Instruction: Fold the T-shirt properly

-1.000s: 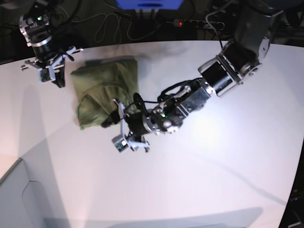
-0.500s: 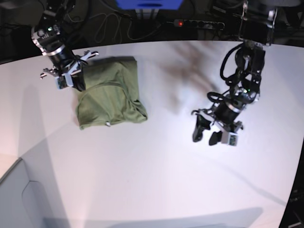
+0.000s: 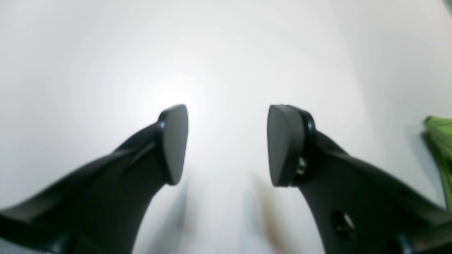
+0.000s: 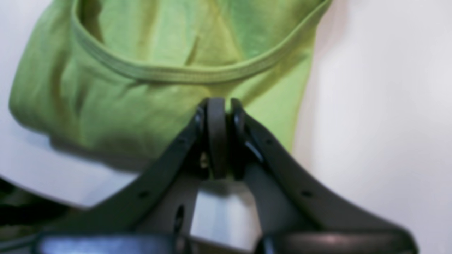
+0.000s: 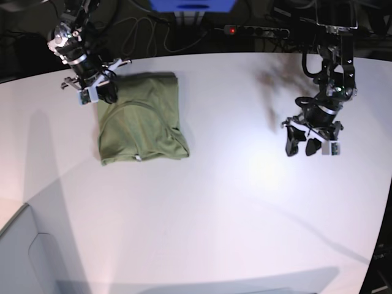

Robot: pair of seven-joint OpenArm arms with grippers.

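The olive-green T-shirt lies folded in a rough rectangle on the white table, its small white neck label at the near edge. My right gripper is above the shirt's far left corner. In the right wrist view its jaws are shut, with the tips in the air above the fabric just below the ribbed collar; no cloth shows between them. My left gripper is open and empty over the bare table far to the right. Only a sliver of shirt shows at that view's right edge.
A power strip, cables and a blue object lie beyond the table's far edge. A grey surface sits at the lower left corner. The table's right edge runs close to the left arm.
My left arm has drawn back from the shirt's near right edge to the far right of the table, jaws open. My right gripper has moved over the shirt's far left corner.
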